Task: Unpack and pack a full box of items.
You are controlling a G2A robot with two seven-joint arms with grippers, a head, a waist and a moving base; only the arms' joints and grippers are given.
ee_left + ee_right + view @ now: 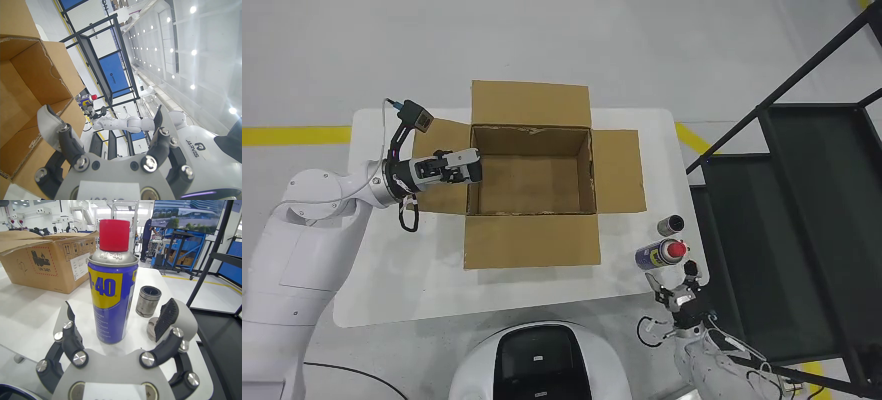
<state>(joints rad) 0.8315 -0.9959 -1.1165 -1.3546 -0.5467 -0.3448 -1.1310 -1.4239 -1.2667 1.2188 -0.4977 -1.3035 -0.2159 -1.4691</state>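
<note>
Facing the upright spray can [113, 291] at the desk's [402, 280] near right, my right end effector [119, 307] stands open, apparently for grasping. My left end effector [103, 113], open, sits at the box's [532, 240] left wall.

Cardboard box [532, 240]: plain brown, black and red hazard labels on one side. Spray can [113, 291]: blue body, yellow panel, silver shoulder, red cap. Metal sleeve [148, 303]: silver-grey, dark bore. Tabletop [412, 270]: white.
</note>
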